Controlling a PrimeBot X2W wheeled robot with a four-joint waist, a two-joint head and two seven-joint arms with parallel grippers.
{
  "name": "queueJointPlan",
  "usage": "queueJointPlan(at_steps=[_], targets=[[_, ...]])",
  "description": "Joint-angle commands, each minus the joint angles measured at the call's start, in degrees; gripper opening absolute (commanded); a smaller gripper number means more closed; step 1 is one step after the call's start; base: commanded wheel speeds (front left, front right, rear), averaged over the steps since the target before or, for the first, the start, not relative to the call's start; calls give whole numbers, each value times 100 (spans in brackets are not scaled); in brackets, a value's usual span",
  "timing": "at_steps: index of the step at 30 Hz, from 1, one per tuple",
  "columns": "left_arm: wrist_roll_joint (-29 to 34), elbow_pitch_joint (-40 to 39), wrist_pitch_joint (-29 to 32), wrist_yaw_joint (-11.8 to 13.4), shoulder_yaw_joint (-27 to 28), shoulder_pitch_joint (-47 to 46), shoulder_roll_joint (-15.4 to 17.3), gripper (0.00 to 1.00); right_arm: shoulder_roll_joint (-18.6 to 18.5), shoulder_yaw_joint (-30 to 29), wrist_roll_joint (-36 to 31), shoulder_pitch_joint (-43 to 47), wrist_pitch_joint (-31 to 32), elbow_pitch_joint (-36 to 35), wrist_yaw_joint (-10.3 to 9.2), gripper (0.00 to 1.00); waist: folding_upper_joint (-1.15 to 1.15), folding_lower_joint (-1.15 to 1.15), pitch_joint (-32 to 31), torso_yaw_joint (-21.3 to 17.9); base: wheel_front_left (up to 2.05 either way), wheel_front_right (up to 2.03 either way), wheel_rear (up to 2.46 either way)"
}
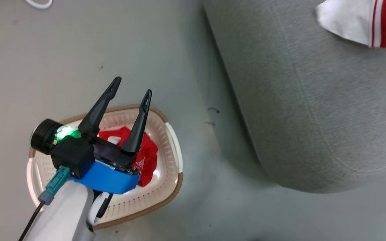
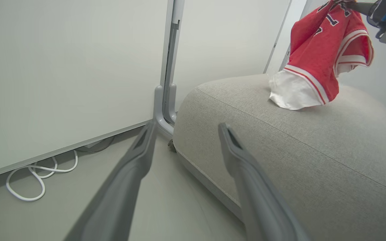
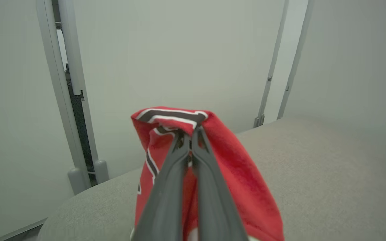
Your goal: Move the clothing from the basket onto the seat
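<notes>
over the basket: the left end effector (image 1: 133, 85) hangs above the cream-white perforated plastic laundry basket with a brown woven-look rim (image 1: 176, 187), its two long dark fingers spread apart and holding nothing.
over the seat: the right end effector (image 3: 190, 134) has its fingers pressed together, clamped on a striped edge of a red jersey with white-and-black trim and white lining (image 3: 243, 180).
held jersey: it hangs from that pinch. in the left wrist view its white lower hem appears to rest on top of the large grey fabric-upholstered seat cushion (image 1: 313, 100), toward the far right part.
rest of the clothing: a crumpled red garment with white lettering (image 1: 147, 155) lies in the basket, which stands on the floor to the left of the seat.
step in hand: laying the held jersey on the seat, by my reading.
doing it well: lower until more cloth rests on the cushion, well in from the rounded edge. then part the fingers and lift straight up so the trim does not snag and drag the piece off.
risk: released from high up or near the edge, the slick fabric could slide to the floor.
progress: at least one piece is left in the basket, and the left end effector is well placed to take it.
</notes>
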Motion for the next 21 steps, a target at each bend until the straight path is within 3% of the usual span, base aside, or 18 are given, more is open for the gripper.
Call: queueJointPlan(at_steps=[1,10,12,13,21], targets=[[1,-49,-27,-8,-14,-145,44,100,-89,-120,-176,-20,34,120,3,0,0,-2,354,211,0,0,0],[-7,-13,-27,-8,-50,-319,84,100,-23,-1052,-1192,298,278,1077,3,1,0,-2,593,341,0,0,0],[-13,16,-27,-8,-29,-340,46,100,16,-1171,-1348,290,239,1170,3,41,0,-2,564,370,0,0,0],[-20,29,-27,-8,-30,-340,27,100,23,-1209,-1431,296,210,1212,3,98,0,-2,541,382,0,0,0],[-90,151,-27,-9,-23,-295,-193,100,25,-1246,-1830,432,-72,1551,2,100,0,-2,119,524,0,0,0]])
